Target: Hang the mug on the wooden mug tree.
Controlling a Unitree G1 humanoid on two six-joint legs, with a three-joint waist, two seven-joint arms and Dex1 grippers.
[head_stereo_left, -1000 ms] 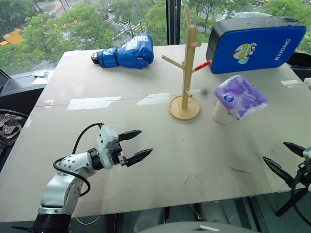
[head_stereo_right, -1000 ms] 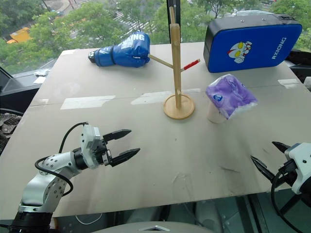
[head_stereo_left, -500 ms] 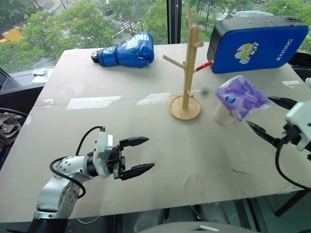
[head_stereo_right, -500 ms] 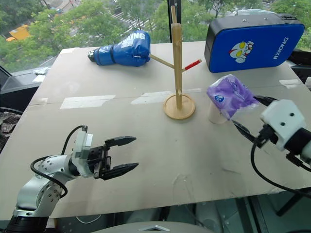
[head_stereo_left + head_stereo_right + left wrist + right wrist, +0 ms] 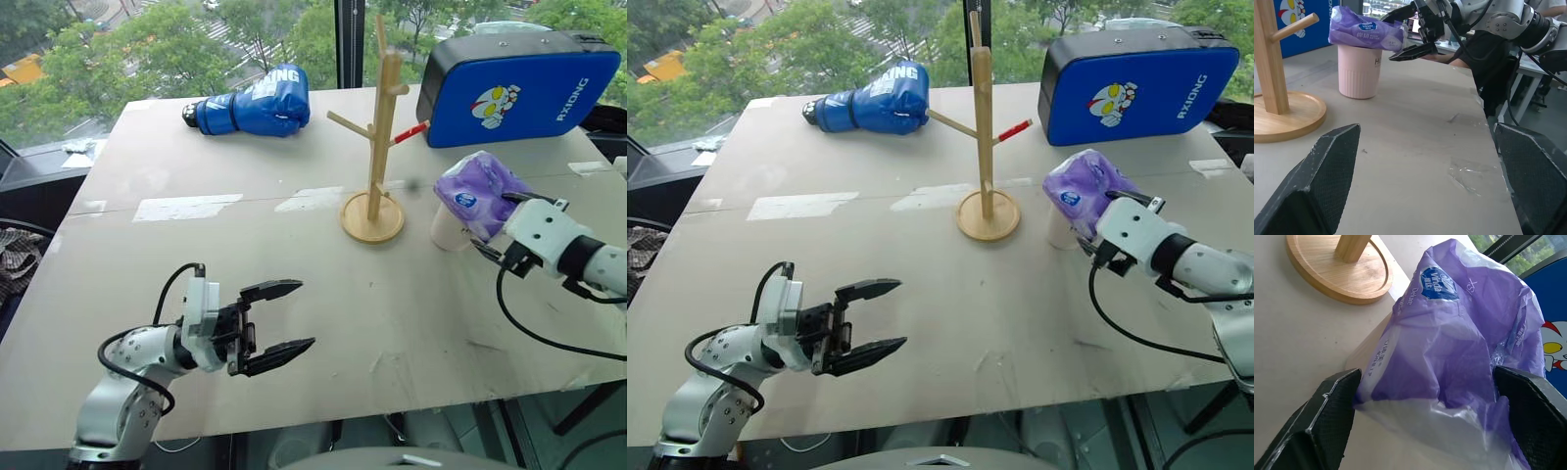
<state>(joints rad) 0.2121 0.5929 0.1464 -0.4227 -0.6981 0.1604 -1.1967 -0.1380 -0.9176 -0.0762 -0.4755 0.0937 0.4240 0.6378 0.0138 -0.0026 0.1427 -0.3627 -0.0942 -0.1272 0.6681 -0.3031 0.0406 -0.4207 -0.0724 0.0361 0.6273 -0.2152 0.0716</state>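
The wooden mug tree [image 5: 375,147] stands upright on its round base near the middle of the desk [image 5: 294,294]. Just to the right of the tree's base sits the mug [image 5: 449,231], upright on the desk, with a purple tissue pack [image 5: 480,194] lying across its mouth and hiding the inside. The right pincer [image 5: 495,227] has its two black fingers spread, one on either side of the tissue pack at the end farthest from the tree; whether they touch the plastic cannot be told. In the right wrist view the pack [image 5: 1459,347] sits between the two fingers, with the tree's base beyond it. The left pincer [image 5: 277,318] hovers open and empty over the near part of the desk, well apart from the tree and to its left, fingers pointing toward the mug's side. Behind the tree lie a blue boxing glove [image 5: 253,103] to its left and a blue strike pad [image 5: 519,83] to its right
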